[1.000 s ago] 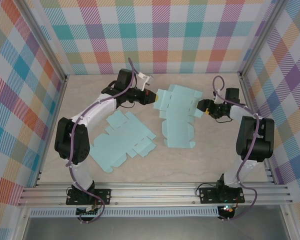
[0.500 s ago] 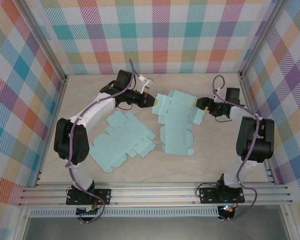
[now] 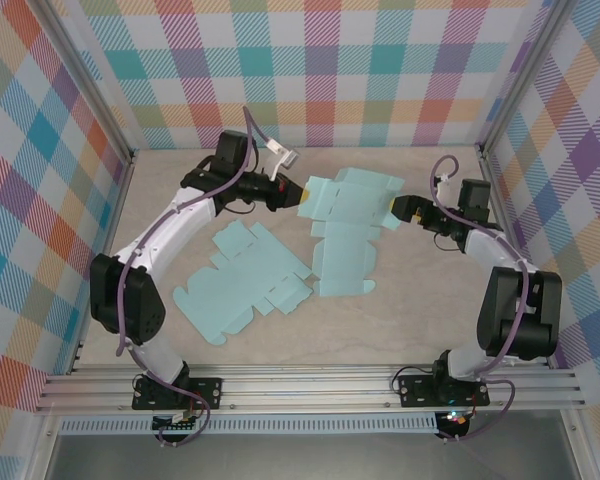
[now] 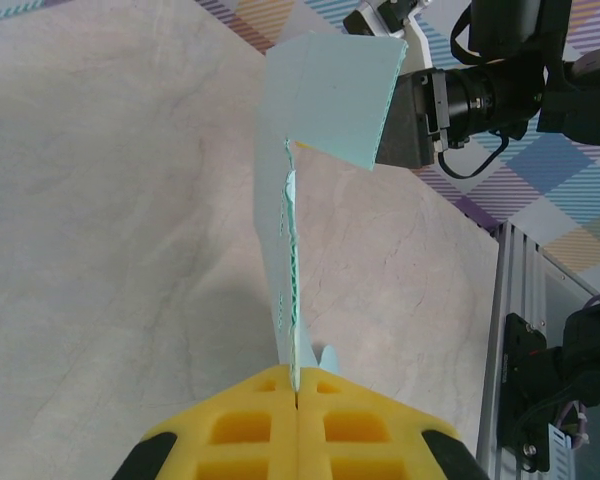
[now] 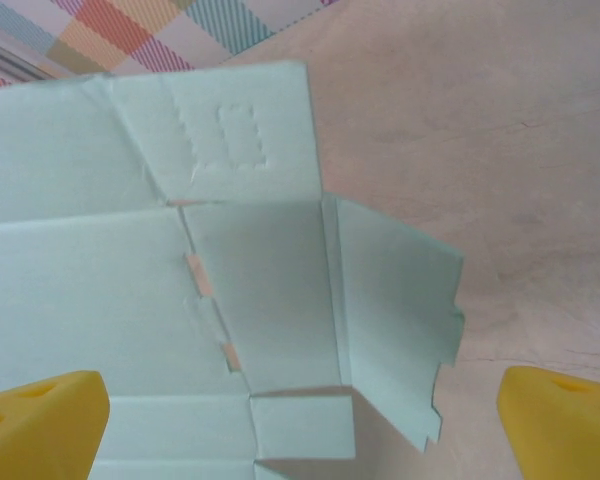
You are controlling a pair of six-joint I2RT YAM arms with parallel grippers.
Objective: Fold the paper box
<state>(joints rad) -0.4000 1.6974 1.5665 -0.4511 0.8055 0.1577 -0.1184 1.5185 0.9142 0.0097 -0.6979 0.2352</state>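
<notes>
The paper box is thin pale teal card, matt and smooth with perforated fold lines and a slightly ragged edge up close, and the second flat blank looks like the same stock. Underneath, the table is a matt beige marble-look top, the frame rail is brushed aluminium, and the walls are printed plaid. The pads on the left gripper are matt yellow with moulded recesses, and the arm shells are glossy white plastic.
</notes>
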